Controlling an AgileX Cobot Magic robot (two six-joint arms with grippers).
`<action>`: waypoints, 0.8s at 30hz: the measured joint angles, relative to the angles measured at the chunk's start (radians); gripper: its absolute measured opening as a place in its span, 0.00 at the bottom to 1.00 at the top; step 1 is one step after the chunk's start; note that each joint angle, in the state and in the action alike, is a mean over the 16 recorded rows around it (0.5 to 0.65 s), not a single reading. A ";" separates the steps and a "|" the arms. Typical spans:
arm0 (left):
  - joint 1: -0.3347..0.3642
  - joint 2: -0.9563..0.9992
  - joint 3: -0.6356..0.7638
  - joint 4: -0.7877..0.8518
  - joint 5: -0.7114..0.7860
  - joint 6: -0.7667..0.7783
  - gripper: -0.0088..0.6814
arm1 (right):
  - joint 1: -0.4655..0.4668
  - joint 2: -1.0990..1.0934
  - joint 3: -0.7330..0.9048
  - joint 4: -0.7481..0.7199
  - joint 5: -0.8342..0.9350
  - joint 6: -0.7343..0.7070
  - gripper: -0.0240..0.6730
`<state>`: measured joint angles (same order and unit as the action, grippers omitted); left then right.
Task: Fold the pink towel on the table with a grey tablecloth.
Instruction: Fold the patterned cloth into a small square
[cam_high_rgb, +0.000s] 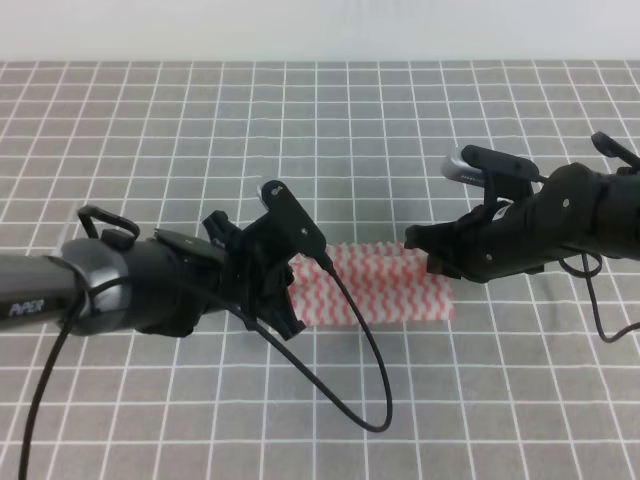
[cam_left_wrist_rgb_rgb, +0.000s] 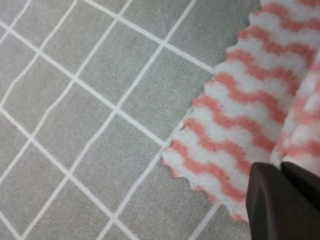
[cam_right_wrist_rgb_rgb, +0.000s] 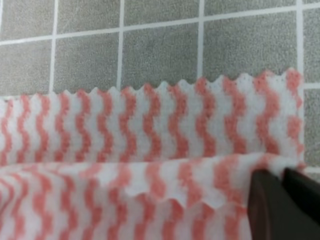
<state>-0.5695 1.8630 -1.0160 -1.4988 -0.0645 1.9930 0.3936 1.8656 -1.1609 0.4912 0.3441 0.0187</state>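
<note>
Cable (cam_high_rgb: 360, 370) nearest, looping black off the left arm over the grey cloth toward the near edge. "PIPER" legible in white on that arm's barrel at the left of the high view; no other writing readable.

Left gripper (cam_high_rgb: 290, 295) next, low at the towel's left end, jaws pressed together on a raised fold of the pink towel (cam_high_rgb: 385, 285); in the left wrist view, dark fingertips (cam_left_wrist_rgb_rgb: 280, 200) clamped on a lifted layer, with the lower layer flat on the grid beside it, its pinked edge running diagonally.

Pink towel roughly mid-table, somewhat toward the near edge, lying on the table with a grey tablecloth (cam_high_rgb: 180, 130). Long axis left to right, spanning from one gripper to the other; short axis near to far. Already a doubled strip by the look of it, one layer over another.

Right gripper (cam_high_rgb: 432, 252) at the towel's right end, toward its far corner; in the right wrist view, fingertips (cam_right_wrist_rgb_rgb: 280, 200) closed on the upper layer's edge, that layer lifted in a ridge over the flat layer beyond.

Each arm at its own end, neither nearer overall. Judged hinge of the coming move: both pinched ends carried together across the short axis, near toward far, held level so the edges meet.

Beyond the towel, bare gridded cloth up to the far edge.
</note>
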 joint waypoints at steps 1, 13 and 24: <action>0.001 0.000 -0.002 0.000 -0.001 0.000 0.01 | 0.000 0.000 -0.002 0.000 0.001 0.000 0.01; 0.011 0.020 -0.028 0.000 0.010 0.000 0.01 | -0.010 -0.001 -0.024 -0.003 0.015 0.000 0.01; 0.012 0.035 -0.035 -0.003 0.015 -0.003 0.01 | -0.018 0.005 -0.034 -0.004 0.032 -0.003 0.01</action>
<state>-0.5580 1.8976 -1.0505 -1.5021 -0.0500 1.9895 0.3760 1.8711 -1.1947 0.4871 0.3763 0.0156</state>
